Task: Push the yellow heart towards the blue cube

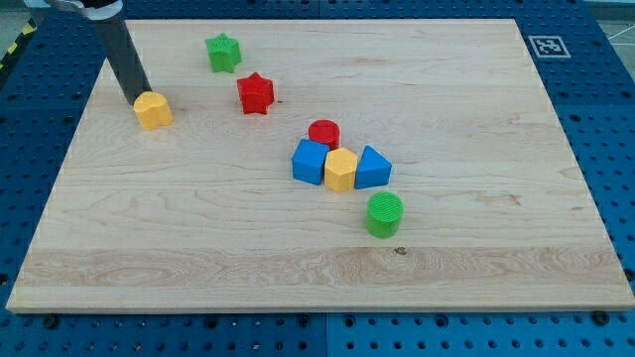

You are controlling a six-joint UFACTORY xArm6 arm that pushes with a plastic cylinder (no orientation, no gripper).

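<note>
The yellow heart [153, 110] sat near the board's upper-left corner, and my tip [138, 100] rested just at its upper-left edge, touching or very nearly so. There was no claw to speak of as wide, narrow or holding: the arm ended in a plain dark rod, and it held nothing.

The blue cube [310, 162] lay well apart from the heart, down and toward the view's right, near the middle of the wooden board [476, 248]. So tip, heart and cube fell roughly along one slanting line, with the tip on the far side of the heart from the cube. Judging from that, a push down and rightward looked well set up.

A red star [255, 93] stood above that line and a green star [223, 53] farther up. Pressed against the cube's right was a yellow block [340, 170], then a blue wedge-like block [373, 168]; a red cylinder [323, 132] sat just behind, a green cylinder [384, 214] below.
</note>
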